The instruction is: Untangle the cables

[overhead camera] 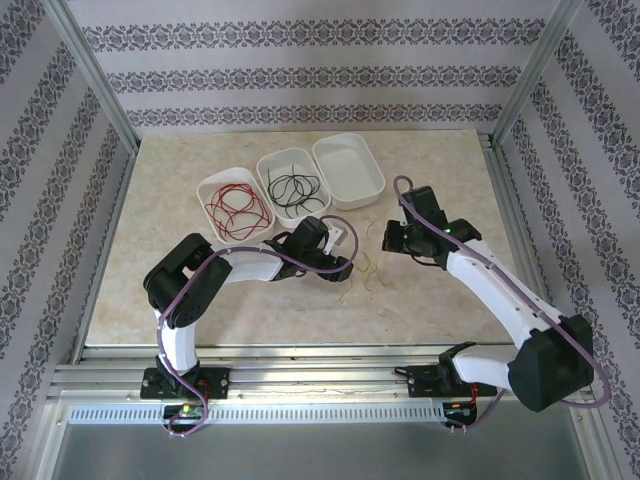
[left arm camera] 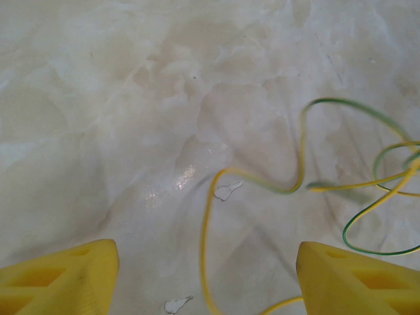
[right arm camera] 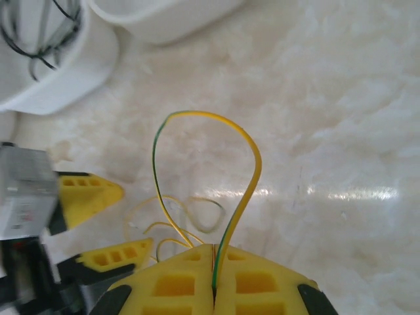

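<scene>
The yellow-green cable lies in loose curls on the marble table between my two grippers. My right gripper is shut on it, and a tall loop of the cable rises out of the pinched jaws. My left gripper hovers low over the table with its yellow fingers wide apart; a strand of the yellow-green cable runs across the table between them, untouched. Red cables lie coiled in the left white tray, black cables in the middle tray.
Three white trays stand in a row at the back: left tray, middle tray, and an empty right tray. My left gripper's fingers show close to the right gripper. Patterned walls and metal posts enclose the table.
</scene>
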Motion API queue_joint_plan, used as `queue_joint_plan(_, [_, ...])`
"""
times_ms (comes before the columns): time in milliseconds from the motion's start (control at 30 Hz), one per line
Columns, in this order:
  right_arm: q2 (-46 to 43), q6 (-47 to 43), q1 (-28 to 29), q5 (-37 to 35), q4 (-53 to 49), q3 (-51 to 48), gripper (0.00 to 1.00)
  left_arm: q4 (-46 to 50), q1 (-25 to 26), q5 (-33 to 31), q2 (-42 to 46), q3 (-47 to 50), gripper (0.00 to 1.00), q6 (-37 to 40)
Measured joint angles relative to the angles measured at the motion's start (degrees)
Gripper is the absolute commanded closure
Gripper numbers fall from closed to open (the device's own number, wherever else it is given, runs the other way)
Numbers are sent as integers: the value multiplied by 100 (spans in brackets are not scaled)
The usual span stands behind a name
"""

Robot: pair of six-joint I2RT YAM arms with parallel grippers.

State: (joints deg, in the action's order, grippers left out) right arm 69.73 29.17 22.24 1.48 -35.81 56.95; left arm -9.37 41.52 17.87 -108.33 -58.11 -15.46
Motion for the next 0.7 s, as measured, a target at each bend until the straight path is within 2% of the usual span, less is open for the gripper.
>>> queue_joint_plan(233, [-332, -350, 0, -87, -306, 684, 100, -192, 4, 87, 0, -4, 28, -48])
queue_joint_plan(533, [-345, -723, 0, -153, -584, 1458, 100, -315, 90, 122, -13, -20, 28, -85])
queue_joint_plan(700, [-280, -970, 2, -168, -695, 2258, 100, -350, 151, 129, -240, -170, 28, -90])
